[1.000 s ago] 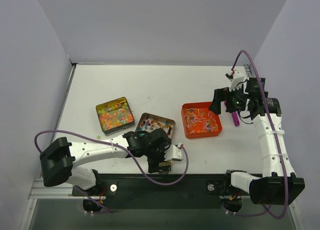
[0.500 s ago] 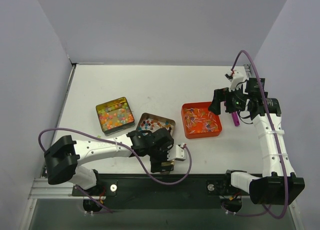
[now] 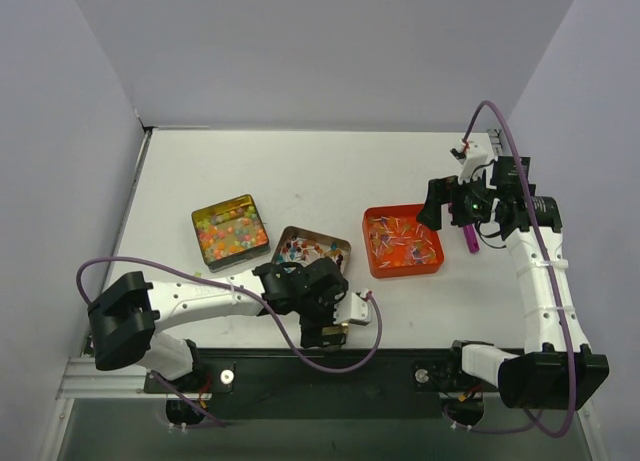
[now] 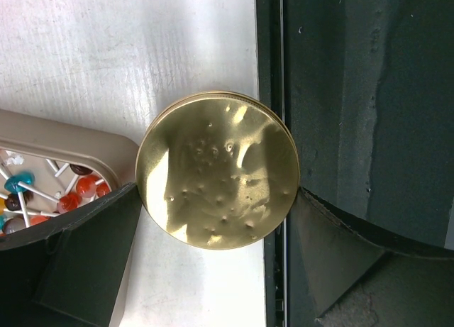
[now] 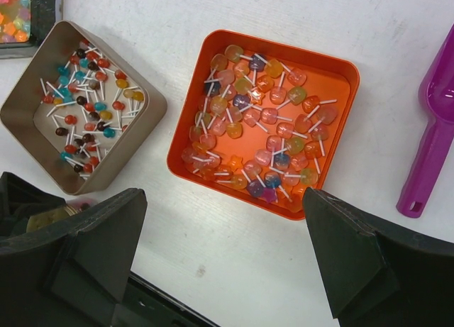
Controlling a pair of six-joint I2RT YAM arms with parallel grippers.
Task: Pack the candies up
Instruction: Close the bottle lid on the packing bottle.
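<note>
The white table (image 3: 300,171) carries everything, with my two arms bolted at its near edge. My left gripper (image 4: 218,194) hangs low at the near edge, left of the middle, and my right gripper (image 5: 223,199) hovers high toward the right edge, looking down on the trays. The orange square plastic tray (image 5: 287,49) sits right of the middle of the table, framed between my right fingers, which are spread wide and grip nothing. The tan square metal tin (image 5: 128,153) stands to its left, closer to the near edge, and the dark square tin (image 3: 222,208) stands further toward the left edge, well apart from the orange tray. The purple plastic scoop (image 5: 425,150) lies just beside the orange tray on the side of the right edge. The round gold metal lid (image 4: 216,171) lies flat at the near edge, just beside a corner of the tan tin, its near rim reaching over the dark strip (image 4: 355,128) beyond the table. My left fingers are spread wide, one on each side of this lid, and I cannot tell whether they touch its rim. The candies (image 5: 262,118) lie in all three containers: larger lollipops on white sticks in the orange tray, smaller ones in the tan tin, round colourful beads in the dark tin.
</note>
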